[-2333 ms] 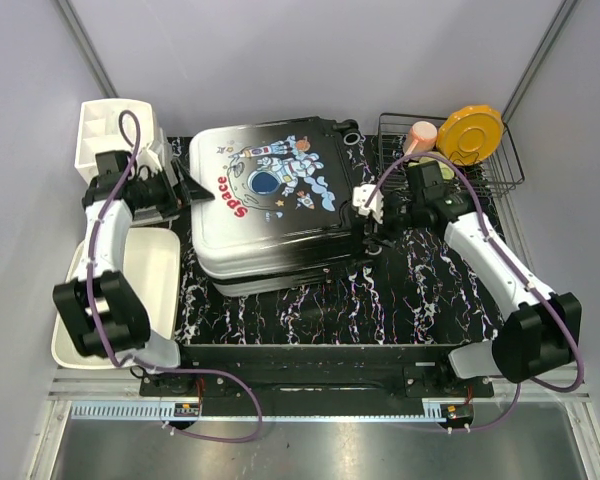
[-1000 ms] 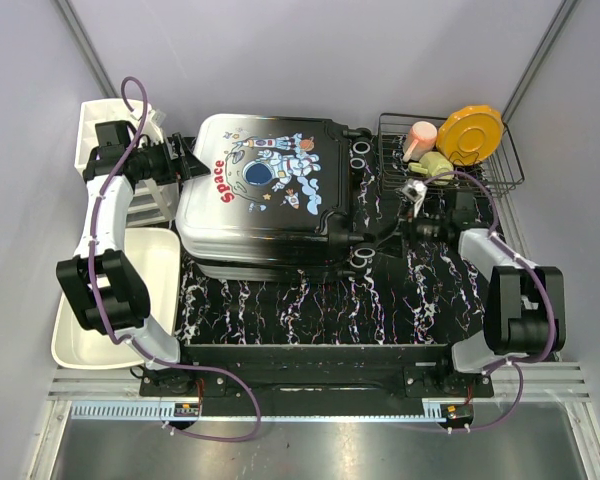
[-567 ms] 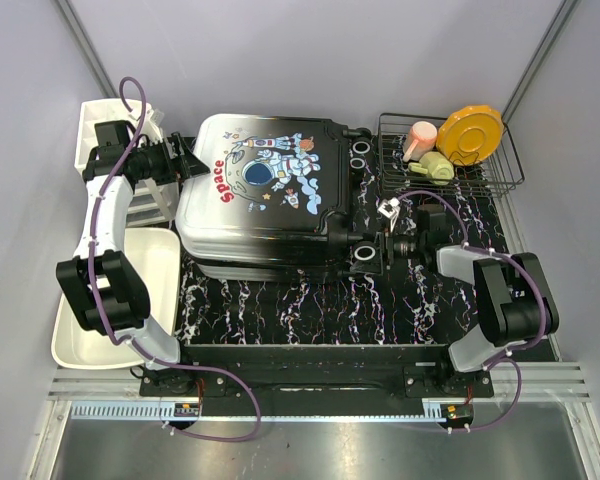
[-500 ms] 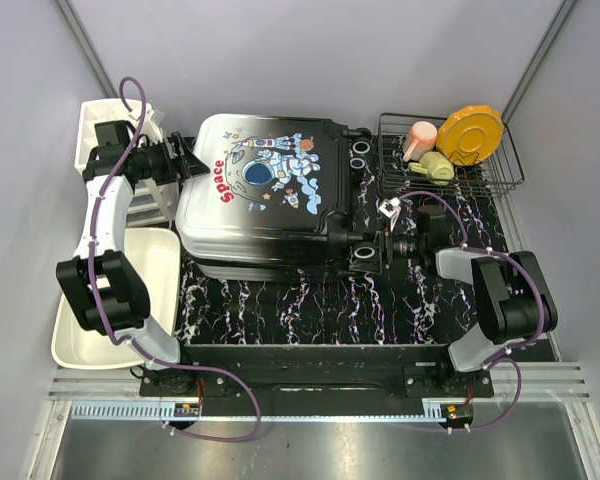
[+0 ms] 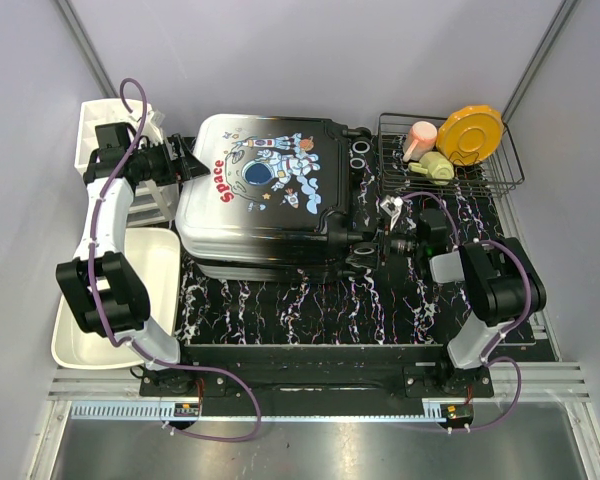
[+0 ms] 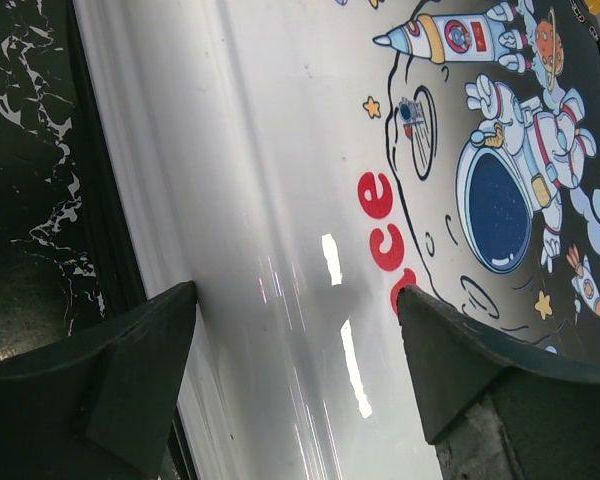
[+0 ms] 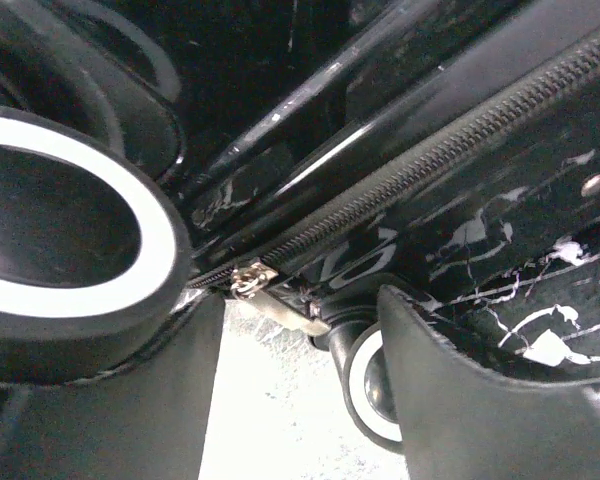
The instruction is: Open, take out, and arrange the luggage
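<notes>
— So, where's the luggage [image 5: 265, 195]?
— Centre of the desk [image 5: 420, 300], lying flat, astronaut print up.
— Left fingers [image 6: 100, 390]?
— Spread wide at its 9 o'clock end, astride the white edge.
— Right fingers [image 7: 480, 400]?
— Wide too, at 4 o'clock by a wheel [image 7: 70, 230], with the zipper pull [image 7: 252, 282] between them, ungripped.
— Beyond?
— Wire rack [image 5: 480, 183] at 2 o'clock.

The left arm [image 5: 105, 215] reaches far forward along the left side, its wrist turned inward so the left gripper [image 5: 187, 166] points right, jaws spread wide. The right arm [image 5: 498, 290] is folded low, elbow near its base, forearm level, and the right gripper [image 5: 372, 243] points left, its fingers [image 7: 130, 400] parted wide too.
</notes>
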`<state>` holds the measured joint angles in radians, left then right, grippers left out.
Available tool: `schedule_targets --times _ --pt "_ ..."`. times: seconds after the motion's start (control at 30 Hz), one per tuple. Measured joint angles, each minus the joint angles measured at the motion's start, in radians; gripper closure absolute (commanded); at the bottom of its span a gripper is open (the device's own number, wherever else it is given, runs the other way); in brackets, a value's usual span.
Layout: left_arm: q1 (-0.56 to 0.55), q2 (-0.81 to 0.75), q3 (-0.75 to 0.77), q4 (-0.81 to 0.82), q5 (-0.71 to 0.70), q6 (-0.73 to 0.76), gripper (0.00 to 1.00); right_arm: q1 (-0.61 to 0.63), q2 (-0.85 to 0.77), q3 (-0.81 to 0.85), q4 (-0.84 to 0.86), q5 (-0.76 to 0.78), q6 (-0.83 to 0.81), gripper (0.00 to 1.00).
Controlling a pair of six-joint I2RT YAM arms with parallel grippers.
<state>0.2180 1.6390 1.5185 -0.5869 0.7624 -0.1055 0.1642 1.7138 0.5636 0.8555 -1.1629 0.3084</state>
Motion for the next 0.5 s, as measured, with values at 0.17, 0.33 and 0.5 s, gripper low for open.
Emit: schedule_targets --times 0.17,0.33,0.5 --pt "0.000 -0.002 -0.003 0.002 0.000 0.003 0.16 0.013 0.003 -0.024 0.104 -0.027 0.033 0.65" --pt "0.000 -0.002 -0.003 -0.001 0.000 0.008 0.16 0.019 -0.022 -0.039 0.108 -0.044 0.049 0.85" --pt "-0.001 -0.002 -0.003 -0.015 -0.001 0.027 0.16 0.024 -0.108 -0.024 -0.109 0.019 -0.031 1.00"
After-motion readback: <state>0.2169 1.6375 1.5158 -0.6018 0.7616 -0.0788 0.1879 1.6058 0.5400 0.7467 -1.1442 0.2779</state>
